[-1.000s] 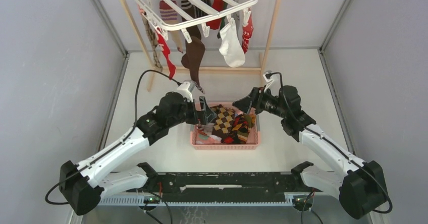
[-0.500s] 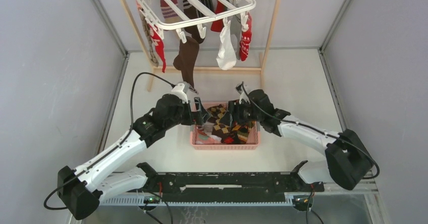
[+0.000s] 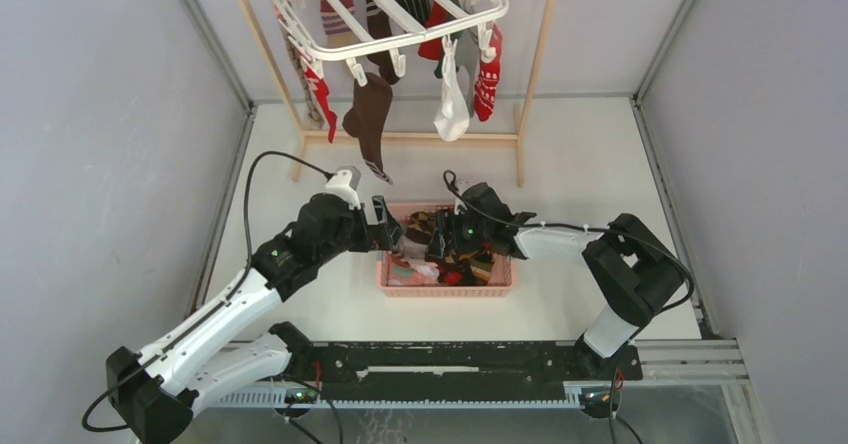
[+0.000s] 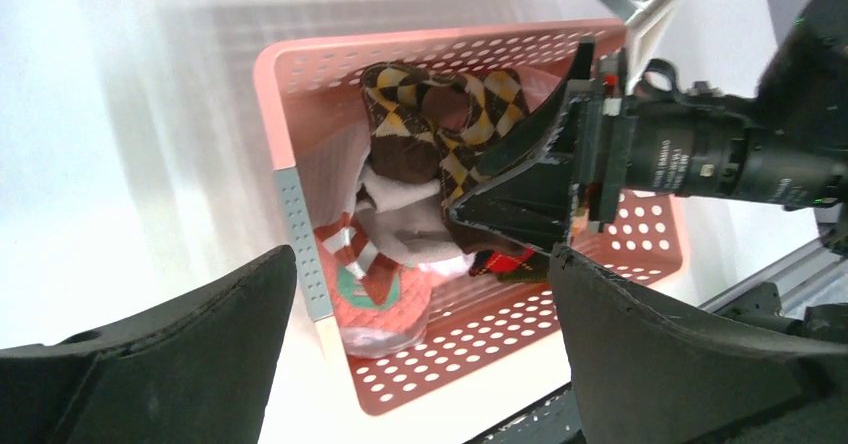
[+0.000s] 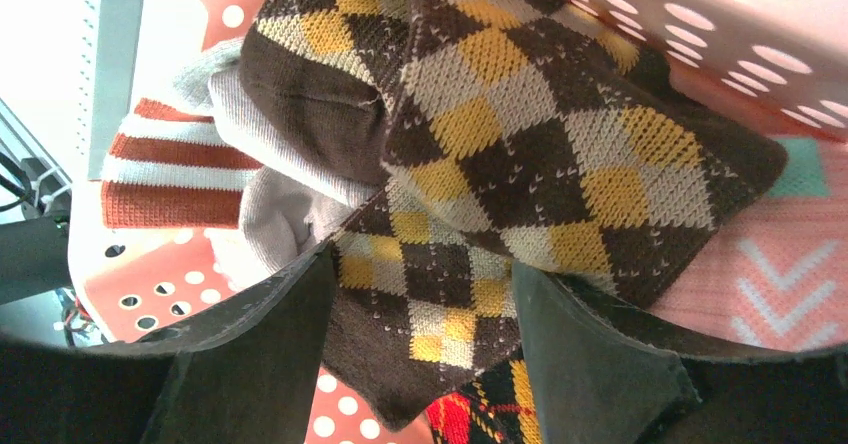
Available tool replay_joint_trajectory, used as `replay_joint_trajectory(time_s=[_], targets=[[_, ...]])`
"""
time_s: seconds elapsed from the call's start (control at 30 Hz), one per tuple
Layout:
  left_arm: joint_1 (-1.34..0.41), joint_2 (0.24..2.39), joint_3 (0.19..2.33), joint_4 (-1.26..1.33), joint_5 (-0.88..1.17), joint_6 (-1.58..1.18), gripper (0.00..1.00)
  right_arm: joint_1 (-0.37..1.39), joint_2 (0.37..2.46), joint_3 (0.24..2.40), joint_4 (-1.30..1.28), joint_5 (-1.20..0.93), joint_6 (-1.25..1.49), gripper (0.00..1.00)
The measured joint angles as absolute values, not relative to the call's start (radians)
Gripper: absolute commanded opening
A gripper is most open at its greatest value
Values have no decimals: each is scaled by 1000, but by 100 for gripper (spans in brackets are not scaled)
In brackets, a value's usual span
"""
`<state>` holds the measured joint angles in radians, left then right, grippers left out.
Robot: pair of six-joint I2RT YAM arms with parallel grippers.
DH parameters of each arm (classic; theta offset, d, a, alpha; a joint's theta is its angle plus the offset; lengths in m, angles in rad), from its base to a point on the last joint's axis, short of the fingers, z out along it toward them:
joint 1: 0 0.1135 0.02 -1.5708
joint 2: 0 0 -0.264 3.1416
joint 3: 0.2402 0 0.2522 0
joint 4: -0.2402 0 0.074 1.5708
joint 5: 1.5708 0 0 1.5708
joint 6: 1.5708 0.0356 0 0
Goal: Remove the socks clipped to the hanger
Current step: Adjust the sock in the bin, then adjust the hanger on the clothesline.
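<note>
Several socks (image 3: 372, 114) hang clipped to the hanger (image 3: 340, 54), high up and well behind the pink basket (image 3: 445, 289). The right gripper (image 5: 420, 274) is down inside the basket, its jaws part open astride a brown argyle sock (image 5: 500, 134); whether they pinch it cannot be told. The left gripper (image 4: 422, 264) hovers over the basket's left end, spread wide and empty. A wooden rack (image 3: 535, 74) stands behind the basket on the white table (image 3: 580, 164), with grey walls (image 3: 100, 114) around.

Grey walls (image 3: 90, 114) enclose a white table (image 3: 590, 154) bearing a wooden rack (image 3: 541, 44).
</note>
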<state>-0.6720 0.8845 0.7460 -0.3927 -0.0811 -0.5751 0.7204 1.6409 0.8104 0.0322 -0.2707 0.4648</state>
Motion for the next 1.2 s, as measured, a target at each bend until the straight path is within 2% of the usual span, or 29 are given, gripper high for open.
replay_joint_trajectory(time_s=[0.17,0.37,0.6,0.93,1.2], targets=[[-661,870,714,-410,-89,-575,100,720,1592,815,-2,-271,435,76],[-657,869,701,-415,-98,-576,100,691,1359,847,-87,-296,376,79],[-653,863,699,-414,-100,-576,100,546,1182,921,-112,-339,342,79],[-653,858,686,-405,-100,-576,100,248,1265,1005,-76,-327,393,79],[-652,857,675,-406,-99,-577,100,192,1400,1044,138,-320,426,73]])
